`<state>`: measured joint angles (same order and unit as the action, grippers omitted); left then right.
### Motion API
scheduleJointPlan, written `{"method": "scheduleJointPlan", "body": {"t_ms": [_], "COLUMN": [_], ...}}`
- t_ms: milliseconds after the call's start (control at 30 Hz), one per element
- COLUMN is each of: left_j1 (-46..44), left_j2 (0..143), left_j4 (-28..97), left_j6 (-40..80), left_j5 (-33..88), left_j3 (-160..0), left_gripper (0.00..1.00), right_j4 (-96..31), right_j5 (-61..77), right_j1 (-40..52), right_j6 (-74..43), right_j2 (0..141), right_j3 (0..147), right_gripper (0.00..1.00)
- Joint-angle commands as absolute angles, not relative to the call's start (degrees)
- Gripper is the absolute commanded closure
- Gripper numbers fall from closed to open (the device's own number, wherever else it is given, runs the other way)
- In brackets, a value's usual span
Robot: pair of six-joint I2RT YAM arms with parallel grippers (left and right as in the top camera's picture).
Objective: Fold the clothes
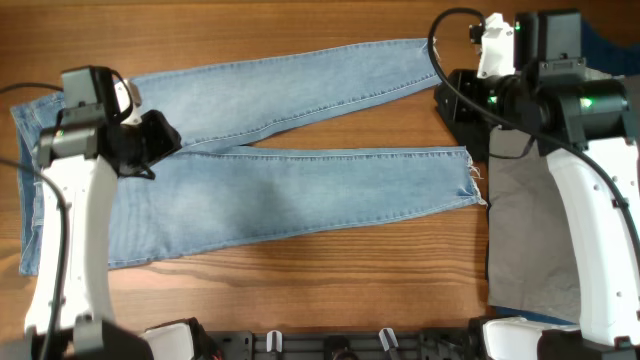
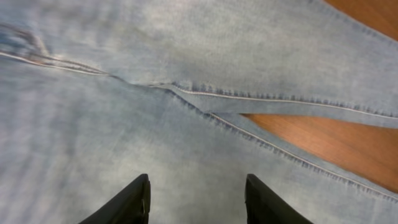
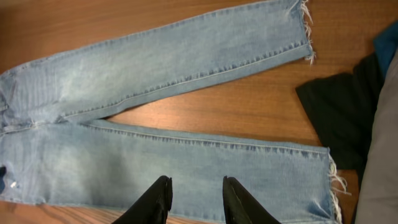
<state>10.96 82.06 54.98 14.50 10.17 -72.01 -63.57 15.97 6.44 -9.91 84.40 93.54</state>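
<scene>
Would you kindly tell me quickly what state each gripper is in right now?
Left gripper: open, holding nothing, over the light blue denim jeans.
Right gripper: open, holding nothing, near the leg ends of the jeans.

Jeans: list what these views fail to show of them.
- Waistband: overhead, the left arm partly covers the jeans' top end; the right wrist view cuts it off at the left edge.
- Left wrist view: close and blurred; only the crotch seam reads.
- Lower leg's outer edge: right wrist view, behind the fingers and bottom edge.
</scene>
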Motion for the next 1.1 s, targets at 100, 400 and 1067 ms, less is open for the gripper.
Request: {"method": "scheduleJointPlan", "body": {"t_ms": [100, 400, 1067], "left_j1": [11.1, 18.4, 25.7], "left_j2": [77.1, 77.0, 77.0], "left_j4": [61.8, 67.2, 67.5], "left_j6": [14.2, 15.4, 15.9], "left_j5": [3.0, 3.2, 6.5], "left_j3": [-72.4, -72.4, -72.3], "left_gripper": [0.39, 0.38, 0.00], "right_j4": [-65.7, -66.7, -67.7], "right_j5": [14.8, 14.7, 13.4], "right_j1": [6.5, 6.5, 6.5], "right_j6": [-9.0, -9.0, -9.2], "right_j2": [84.8, 84.8, 85.0], "right_j3": [94.1, 94.1, 94.1], "right_gripper": [0.66, 0.65, 0.53]}}
